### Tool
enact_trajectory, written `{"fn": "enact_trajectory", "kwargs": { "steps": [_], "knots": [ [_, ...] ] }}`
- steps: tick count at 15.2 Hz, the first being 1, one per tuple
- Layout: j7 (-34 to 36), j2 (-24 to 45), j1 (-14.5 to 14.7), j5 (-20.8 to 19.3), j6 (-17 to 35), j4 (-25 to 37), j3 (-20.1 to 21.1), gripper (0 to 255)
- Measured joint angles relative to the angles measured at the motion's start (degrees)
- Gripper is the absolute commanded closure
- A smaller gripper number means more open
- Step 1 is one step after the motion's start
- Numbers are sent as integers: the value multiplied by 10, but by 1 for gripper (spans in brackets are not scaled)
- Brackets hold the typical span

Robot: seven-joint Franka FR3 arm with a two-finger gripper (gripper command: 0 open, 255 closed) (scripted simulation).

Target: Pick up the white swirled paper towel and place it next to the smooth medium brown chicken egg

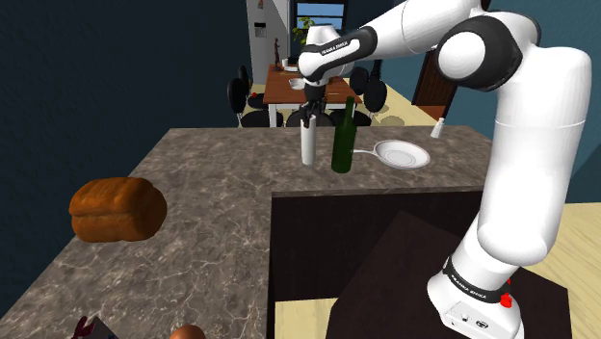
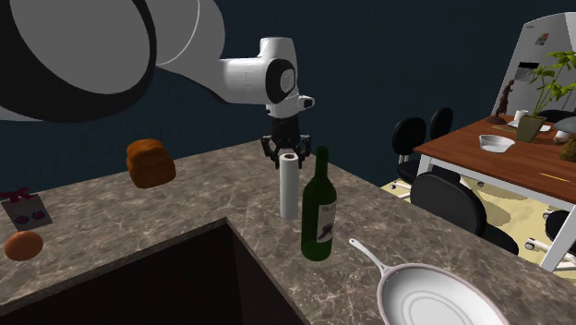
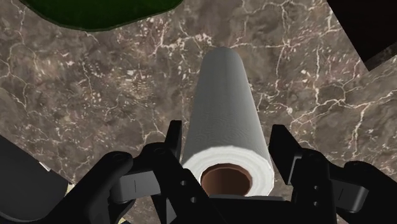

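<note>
A white paper towel roll (image 1: 308, 144) (image 2: 290, 189) stands upright on the brown marble counter (image 1: 212, 183), its brown core visible from above in the wrist view (image 3: 222, 121). My gripper (image 1: 308, 122) (image 2: 288, 150) (image 3: 226, 141) comes straight down on the roll's top, with an open black finger on each side, not yet touching it. The roll's base still rests on the counter. The brown egg (image 2: 23, 245) (image 1: 189, 333) lies far from the roll, near the counter's other end, beside a small red-patterned item (image 2: 26, 210).
A dark green bottle (image 1: 343, 137) (image 2: 318, 217) stands right beside the roll. A white pan (image 1: 402, 153) (image 2: 434, 300) lies beyond the bottle. A brown bread loaf (image 1: 117, 208) (image 2: 150, 162) sits between roll and egg. A dark recess (image 2: 185, 277) cuts into the counter.
</note>
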Motion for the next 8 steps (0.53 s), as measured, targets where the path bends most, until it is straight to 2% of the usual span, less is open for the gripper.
{"fn": "enact_trajectory", "kwargs": {
  "steps": [8],
  "knots": [
    [0,-10,0,-2,-59,49,-1,255]
  ]
}}
